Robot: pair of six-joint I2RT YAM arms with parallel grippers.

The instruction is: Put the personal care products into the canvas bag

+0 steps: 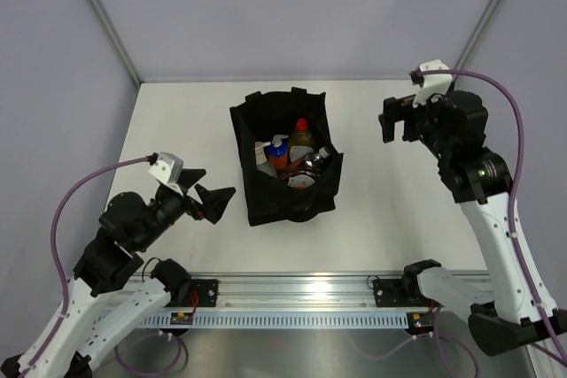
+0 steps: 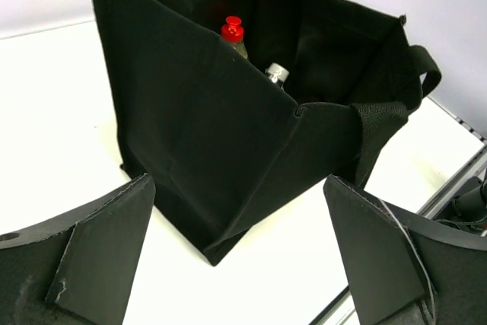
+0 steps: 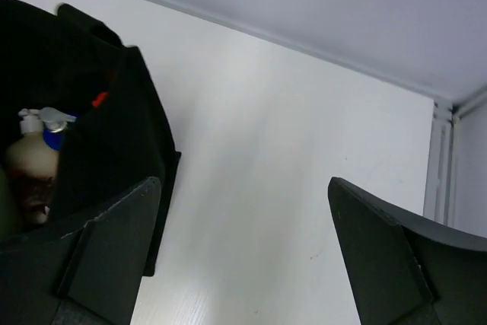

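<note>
Canvas bag (image 1: 285,205) stands mouth up between the arms. Left gripper (image 1: 211,190) is just beside it at the bag's 8 o'clock, nearer, jaws spread wide and empty. Right gripper (image 1: 398,127) is at 3 o'clock, farther off, also wide and empty. Inside, caps up: yellow red-capped bottle (image 1: 301,136), orange blue-capped bottle (image 1: 278,159), silver-capped bottle (image 1: 319,158). No bottle shows outside the bag, so packing looks finished.

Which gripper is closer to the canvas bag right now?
Left. The left gripper sits open just off the near-left corner of the canvas bag; the right gripper hangs open farther out, past the bag's right side.
</note>
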